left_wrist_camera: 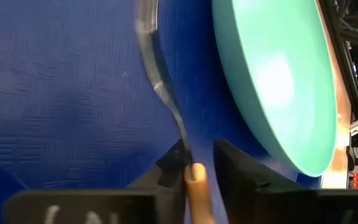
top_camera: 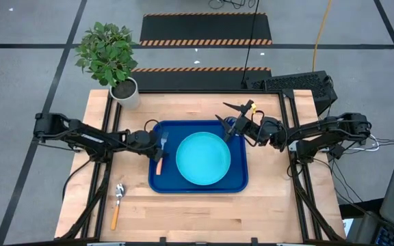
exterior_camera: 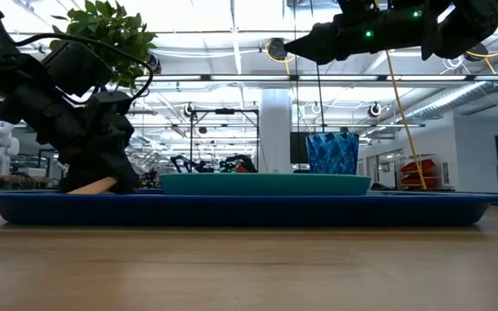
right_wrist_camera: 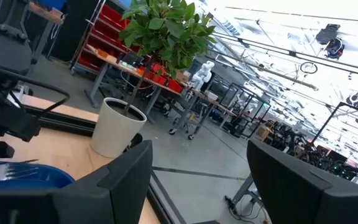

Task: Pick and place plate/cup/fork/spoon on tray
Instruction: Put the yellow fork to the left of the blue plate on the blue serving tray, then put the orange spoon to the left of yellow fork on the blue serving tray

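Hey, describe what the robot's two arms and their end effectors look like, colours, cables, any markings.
Both arms are dark, near-black, jointed links with black cables trailing along them. The left end effector has two flat, blocky dark fingers. The right end effector has the same broad dark fingers, plus a yellow fitting near the wrist and small green lights in the low view.

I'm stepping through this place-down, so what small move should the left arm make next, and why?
Probably open the left gripper fully and lift clear. The fork already lies on the tray beside the plate, its handle between partly parted fingers. The spoon waits on the table.
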Robot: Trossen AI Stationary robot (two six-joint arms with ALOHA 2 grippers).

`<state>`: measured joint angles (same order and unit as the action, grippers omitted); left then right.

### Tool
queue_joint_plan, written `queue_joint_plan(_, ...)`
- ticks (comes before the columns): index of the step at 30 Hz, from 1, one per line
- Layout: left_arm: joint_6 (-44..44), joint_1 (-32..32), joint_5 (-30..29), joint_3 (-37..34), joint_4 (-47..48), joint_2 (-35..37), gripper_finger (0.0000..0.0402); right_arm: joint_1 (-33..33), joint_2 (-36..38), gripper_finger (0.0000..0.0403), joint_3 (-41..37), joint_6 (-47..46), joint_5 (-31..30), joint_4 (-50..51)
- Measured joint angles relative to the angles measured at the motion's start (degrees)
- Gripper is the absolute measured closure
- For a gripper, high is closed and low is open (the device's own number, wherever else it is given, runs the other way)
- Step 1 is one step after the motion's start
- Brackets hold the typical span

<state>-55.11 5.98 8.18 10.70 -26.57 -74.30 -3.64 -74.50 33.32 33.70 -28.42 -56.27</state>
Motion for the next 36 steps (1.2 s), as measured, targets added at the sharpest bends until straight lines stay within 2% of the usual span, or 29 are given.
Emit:
queue_joint_plan(6, -0.13, -0.02, -0.74, 0.02, 0.20, 0.06, 0.0250, 0.00, 0.00, 0.0149, 0.00, 0.16, 0.00, 0.43)
queue_joint_plan(10, -1.00, -0.02, -0.72, 0.04, 0.19, 0.04, 0.0224, 0.00, 0.00, 0.0149, 0.00, 0.16, 0.00, 0.46)
queue_joint_plan(20, -4.72, 0.04, 3.89, 0.07, -0.59, 0.63, 0.0215, 0.00, 0.00, 0.0149, 0.00, 0.16, 0.00, 0.49)
queue_joint_plan(28, -3.99, 0.73, 9.40, 0.07, 0.07, 6.16, 0.0215, 0.00, 0.00, 0.0149, 0.00, 0.16, 0.00, 0.96)
queue_joint_plan(32, -1.38, 1.27, 9.55, 0.12, 8.08, 11.61, 0.0215, 0.00, 0.00, 0.0149, 0.00, 0.16, 0.00, 0.94)
queue_joint_plan(36, -2.44, 1.06, 6.43, 3.18, 30.42, 16.91, 0.0215, -0.01, 0.00, 0.0149, 0.00, 0.73, -0.02, 0.94)
